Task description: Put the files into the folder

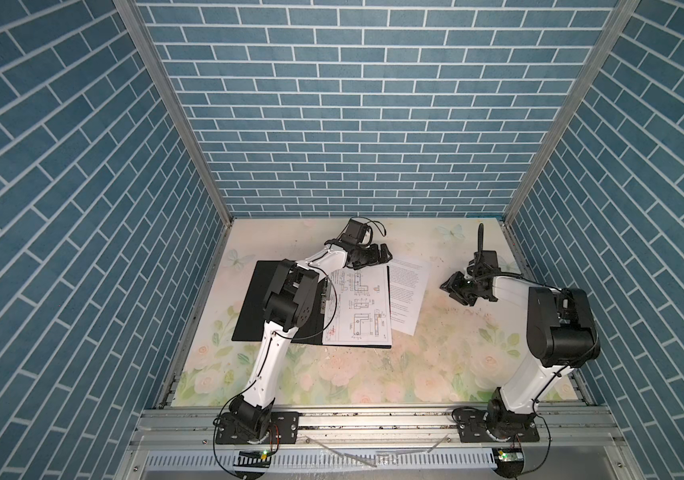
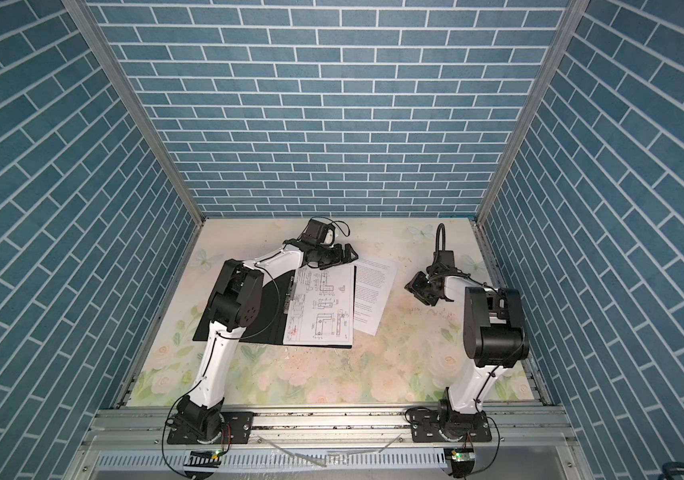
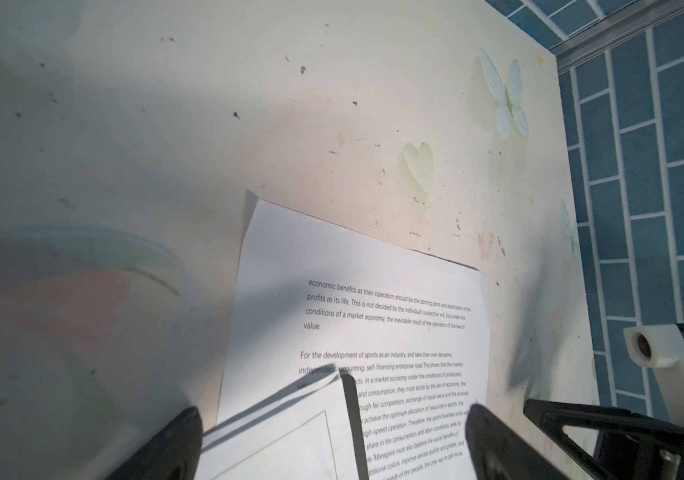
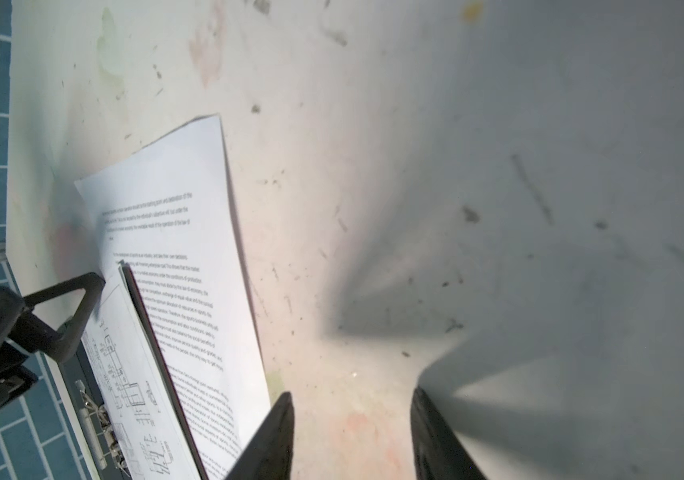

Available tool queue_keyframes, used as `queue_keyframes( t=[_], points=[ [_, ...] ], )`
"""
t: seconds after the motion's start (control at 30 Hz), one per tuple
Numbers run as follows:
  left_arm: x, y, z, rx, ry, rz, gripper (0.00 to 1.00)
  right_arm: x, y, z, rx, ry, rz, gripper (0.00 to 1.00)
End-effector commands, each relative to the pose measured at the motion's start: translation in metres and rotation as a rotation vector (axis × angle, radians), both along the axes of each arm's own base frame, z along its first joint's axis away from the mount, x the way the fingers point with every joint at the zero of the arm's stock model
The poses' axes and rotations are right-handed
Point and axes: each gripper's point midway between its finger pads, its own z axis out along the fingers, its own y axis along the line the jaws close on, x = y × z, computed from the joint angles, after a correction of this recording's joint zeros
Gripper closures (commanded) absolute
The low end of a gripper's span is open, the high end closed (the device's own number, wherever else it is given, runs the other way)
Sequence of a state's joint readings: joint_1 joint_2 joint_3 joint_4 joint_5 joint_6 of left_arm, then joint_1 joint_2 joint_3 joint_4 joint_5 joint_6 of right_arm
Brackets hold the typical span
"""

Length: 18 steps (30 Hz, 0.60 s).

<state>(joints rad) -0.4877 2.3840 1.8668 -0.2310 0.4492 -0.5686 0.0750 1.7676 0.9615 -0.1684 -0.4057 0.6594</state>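
We see the left gripper (image 1: 382,254) spread wide and empty above the far corner of the open folder (image 1: 258,300), where a drawing sheet (image 1: 359,309) lies. The right gripper (image 1: 454,291), jaws apart, grips nothing above the table (image 1: 373,374), near the text sheet (image 1: 410,291) whose edge is tucked under the folder.

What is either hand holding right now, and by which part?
Nothing. The left hand is open above the far corner of the folder; the right hand is open over the table beside the printed text sheet.
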Motion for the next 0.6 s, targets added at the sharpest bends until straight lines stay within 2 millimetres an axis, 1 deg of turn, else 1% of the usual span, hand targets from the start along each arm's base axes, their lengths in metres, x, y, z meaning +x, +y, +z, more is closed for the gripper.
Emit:
queue_keyframes(
  t=[0.0, 0.1, 0.2, 0.27, 0.33, 0.57],
  points=[
    [-0.006, -0.001, -0.001, 0.024, 0.032, -0.013, 0.0, -0.009, 0.015, 0.0, 0.023, 0.018, 0.003, 0.48],
    [-0.005, -0.001, -0.009, 0.042, 0.05, -0.023, 0.0, -0.001, 0.027, 0.004, 0.049, -0.001, -0.005, 0.43],
    [-0.006, -0.004, -0.016, 0.039, 0.067, -0.033, 0.0, 0.005, 0.042, 0.005, 0.084, -0.007, 0.009, 0.41],
    [-0.006, -0.005, -0.021, 0.036, 0.079, -0.038, 0.0, 0.005, 0.049, 0.002, 0.092, 0.008, 0.016, 0.41],
    [-0.008, -0.007, -0.026, 0.038, 0.089, -0.043, 0.0, 0.005, 0.053, -0.002, 0.092, 0.025, 0.014, 0.41],
    [-0.014, -0.014, -0.041, 0.036, 0.127, -0.066, 0.0, 0.002, 0.058, -0.019, 0.115, 0.071, -0.016, 0.41]
  ],
)
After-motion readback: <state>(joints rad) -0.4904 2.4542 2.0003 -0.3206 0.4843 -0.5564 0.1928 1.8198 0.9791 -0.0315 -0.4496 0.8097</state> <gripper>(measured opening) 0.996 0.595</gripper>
